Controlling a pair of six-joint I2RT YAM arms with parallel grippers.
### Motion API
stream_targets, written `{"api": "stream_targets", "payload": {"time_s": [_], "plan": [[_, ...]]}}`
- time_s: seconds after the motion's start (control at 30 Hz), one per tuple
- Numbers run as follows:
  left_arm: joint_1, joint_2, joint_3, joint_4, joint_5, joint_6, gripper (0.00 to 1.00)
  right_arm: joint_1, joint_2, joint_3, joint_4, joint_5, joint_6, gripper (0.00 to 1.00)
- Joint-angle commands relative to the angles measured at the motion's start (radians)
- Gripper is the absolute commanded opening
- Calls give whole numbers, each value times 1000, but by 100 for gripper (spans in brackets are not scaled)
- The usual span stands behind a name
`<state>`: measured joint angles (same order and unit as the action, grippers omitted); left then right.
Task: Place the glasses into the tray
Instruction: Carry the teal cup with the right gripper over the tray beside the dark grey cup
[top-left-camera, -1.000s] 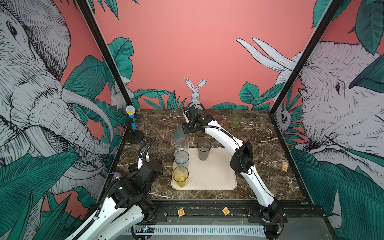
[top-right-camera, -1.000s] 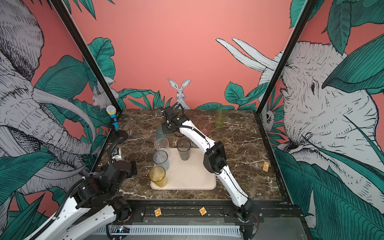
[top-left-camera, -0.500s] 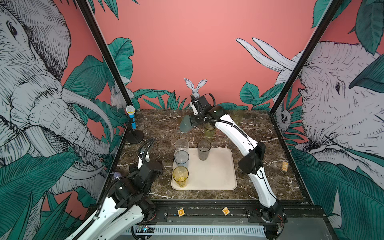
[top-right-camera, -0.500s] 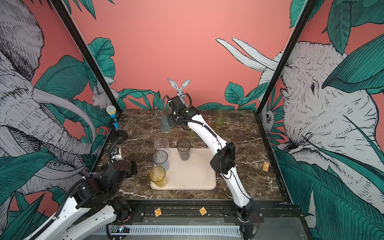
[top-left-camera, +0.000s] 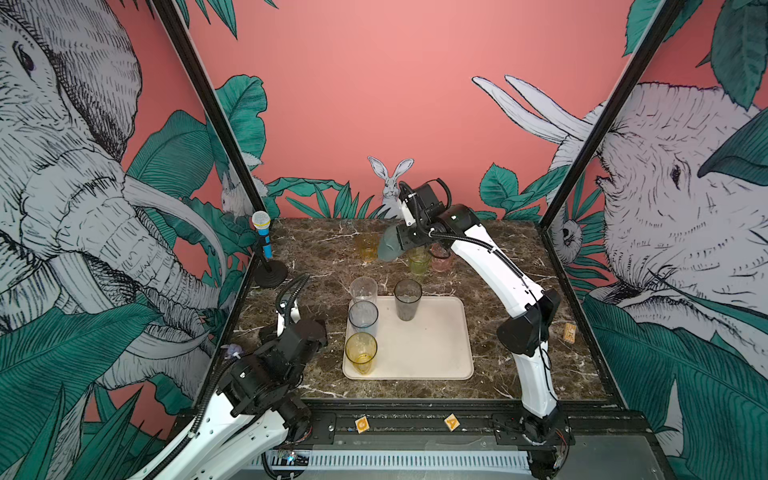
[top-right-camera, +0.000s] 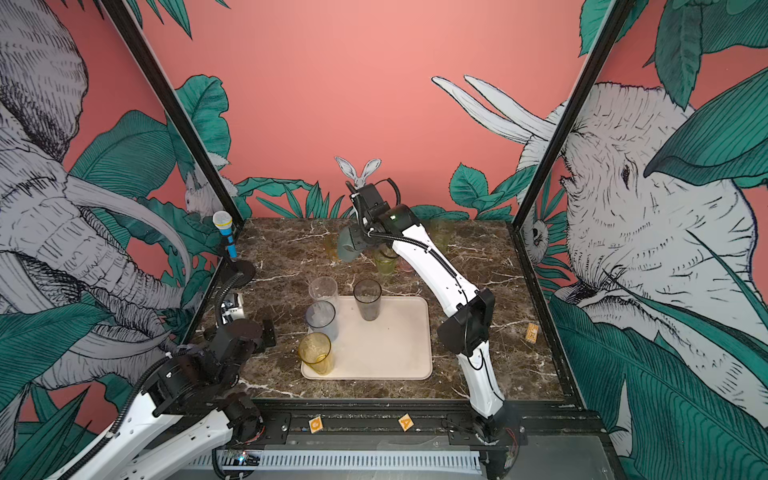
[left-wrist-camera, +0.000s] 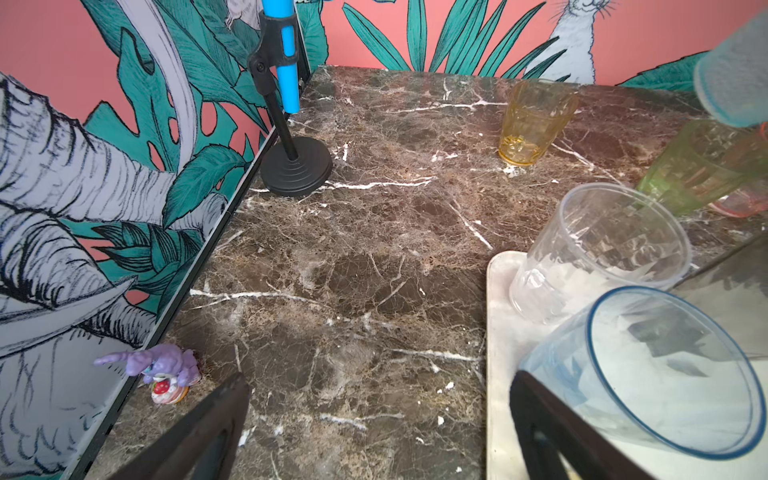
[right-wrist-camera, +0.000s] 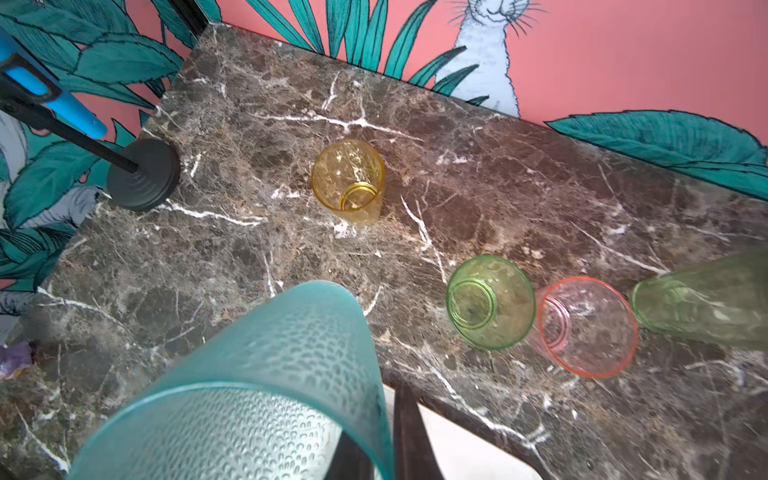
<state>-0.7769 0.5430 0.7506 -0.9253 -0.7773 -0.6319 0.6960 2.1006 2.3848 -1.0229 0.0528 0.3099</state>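
While the teal tumbler (top-left-camera: 388, 248) hangs tilted in the air over the back of the surface (top-left-camera: 316, 257), I'm reading it in both top views as a light, thin-walled thing. It's probably stiff enough for a pinch, but slick and liable to swing when it's carried by one wall. The right end effector (top-left-camera: 404, 241) has it above the marble, between the short amber glass (top-left-camera: 368, 246) and the short green glass (top-left-camera: 417, 262), not yet over the tray (top-left-camera: 436, 349). Four stand upright on that tray: clear tumbler (top-left-camera: 363, 288), blue-grey tumbler (top-left-camera: 363, 316), yellow tumbler (top-left-camera: 360, 352), smoky grey tumbler (top-left-camera: 407, 298). The pink glass (top-left-camera: 440, 257) waits just beside the short green glass.

Over to the left wrist view: the left end effector (left-wrist-camera: 380, 378) has its jaws spread wide and holds nothing. It's well up over bare marble beside the tray's edge, with the blue-grey tumbler close by one jaw. I can't tell if they touch.

Now the right wrist view. The teal wall is dimpled, which should help the grip a little. The right end effector (right-wrist-camera: 380, 449) is squeezed almost closed on that wall at the rim, one jaw inside the mouth and one outside. I think that's the sensible place to hold it, since the body looks too broad to span. The tall green tumbler (right-wrist-camera: 706, 307) stands beyond the pink glass. I'd say the tilt needs righting before the base meets the tray, or it could tip.
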Motion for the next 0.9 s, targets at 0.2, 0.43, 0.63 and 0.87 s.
{"api": "stream_targets", "payload": {"time_s": [0.2, 0.43, 0.63, 0.87], "plan": [[5, 39, 24, 50, -18, 12, 98, -34, -190, -145, 1, 50, -27, 0], [5, 64, 32, 78, -13, 25, 98, -59, -303, -261, -7, 83, -47, 0], [4, 80, 41, 97, -11, 41, 98, -75, -416, -391, -9, 120, -64, 0], [5, 100, 44, 126, 4, 49, 98, -89, -558, -548, 5, 143, -74, 0]]}}
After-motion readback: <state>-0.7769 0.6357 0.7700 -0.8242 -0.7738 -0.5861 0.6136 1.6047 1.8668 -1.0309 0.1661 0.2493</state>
